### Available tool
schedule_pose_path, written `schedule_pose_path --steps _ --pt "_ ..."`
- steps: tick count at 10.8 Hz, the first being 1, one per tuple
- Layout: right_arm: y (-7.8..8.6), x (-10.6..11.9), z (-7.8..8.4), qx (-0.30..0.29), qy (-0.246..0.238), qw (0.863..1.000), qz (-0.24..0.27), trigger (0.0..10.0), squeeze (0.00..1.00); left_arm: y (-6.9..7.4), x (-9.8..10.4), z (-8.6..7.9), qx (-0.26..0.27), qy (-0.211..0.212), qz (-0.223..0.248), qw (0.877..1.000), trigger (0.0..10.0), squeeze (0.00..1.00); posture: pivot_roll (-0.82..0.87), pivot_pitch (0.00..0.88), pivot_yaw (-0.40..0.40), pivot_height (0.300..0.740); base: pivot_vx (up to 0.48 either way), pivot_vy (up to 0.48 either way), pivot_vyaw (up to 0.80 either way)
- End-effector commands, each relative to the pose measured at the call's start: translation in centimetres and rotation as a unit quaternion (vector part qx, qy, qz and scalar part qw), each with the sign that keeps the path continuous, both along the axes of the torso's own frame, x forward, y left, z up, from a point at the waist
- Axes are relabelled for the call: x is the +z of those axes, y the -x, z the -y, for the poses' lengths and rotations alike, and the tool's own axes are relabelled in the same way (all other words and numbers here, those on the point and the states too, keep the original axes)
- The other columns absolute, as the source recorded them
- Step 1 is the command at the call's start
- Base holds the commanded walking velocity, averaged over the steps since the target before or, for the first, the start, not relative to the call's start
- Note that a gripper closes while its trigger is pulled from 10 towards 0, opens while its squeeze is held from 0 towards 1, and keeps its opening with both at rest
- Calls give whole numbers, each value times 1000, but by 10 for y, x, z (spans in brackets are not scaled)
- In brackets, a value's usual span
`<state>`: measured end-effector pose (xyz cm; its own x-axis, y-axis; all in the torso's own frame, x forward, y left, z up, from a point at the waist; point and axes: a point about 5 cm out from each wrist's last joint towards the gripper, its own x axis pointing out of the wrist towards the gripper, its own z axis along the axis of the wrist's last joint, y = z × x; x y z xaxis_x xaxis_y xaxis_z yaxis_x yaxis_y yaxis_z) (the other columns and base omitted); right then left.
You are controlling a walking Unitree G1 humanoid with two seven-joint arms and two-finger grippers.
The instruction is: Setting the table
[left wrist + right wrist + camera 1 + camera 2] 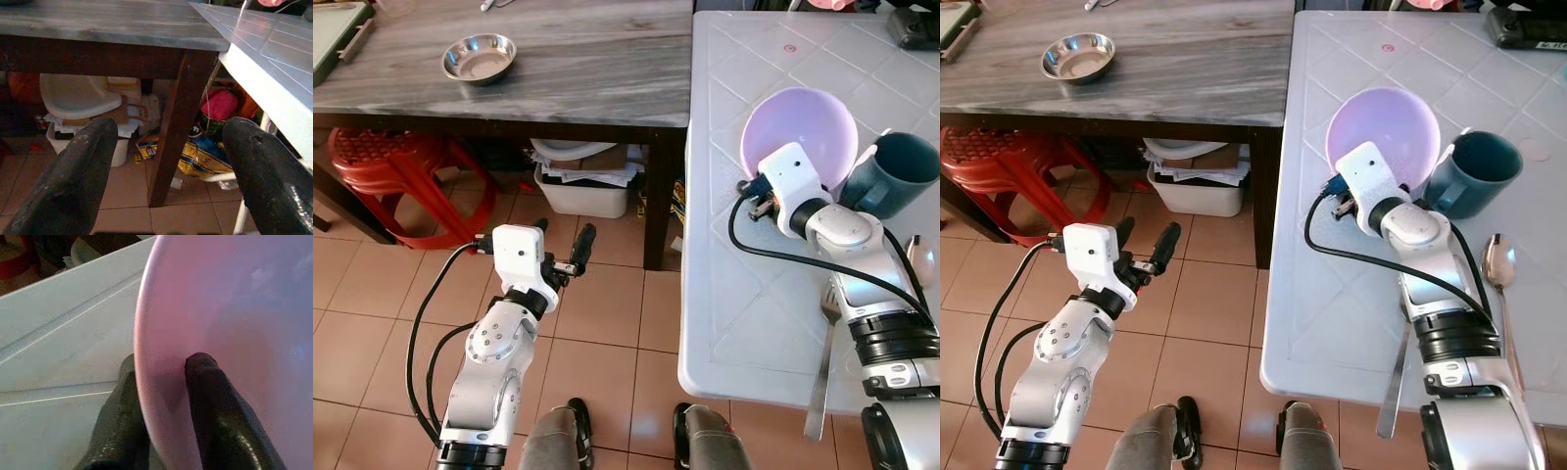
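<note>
A lilac plastic bowl (803,125) sits tilted on the white table (744,284), its rim pinched between the two black fingers (215,406) of my right gripper (164,361), one inside and one outside. A dark teal mug (899,172) stands right beside the bowl, on its right. A fork (823,364) lies near the table's front edge, and a spoon (1499,266) lies to its right. My left gripper (563,237) hangs open over the tiled floor, left of the white table, holding nothing.
A grey wooden table (568,59) at the back carries a small steel bowl (480,57) and a tray (333,34). Under it are a red stool (391,166) and a white bin (582,188). A black object (913,27) lies at the white table's far right.
</note>
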<state>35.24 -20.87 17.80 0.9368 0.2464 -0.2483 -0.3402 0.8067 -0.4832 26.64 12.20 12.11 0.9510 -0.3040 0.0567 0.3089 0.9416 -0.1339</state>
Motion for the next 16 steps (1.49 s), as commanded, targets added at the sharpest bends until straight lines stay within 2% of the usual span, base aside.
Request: schedule_pose_path --steps 1,16 --pt "0 -3 5 -10 4 1000 -13 0 0 1 0 -3 3 -5 -2 1000 10000 0 -31 224 78 740 0 0 0" --pt "0 -4 8 -14 12 1000 -6 0 0 0 -1 -3 3 -5 -3 1000 10000 0 -32 220 79 740 0 0 0"
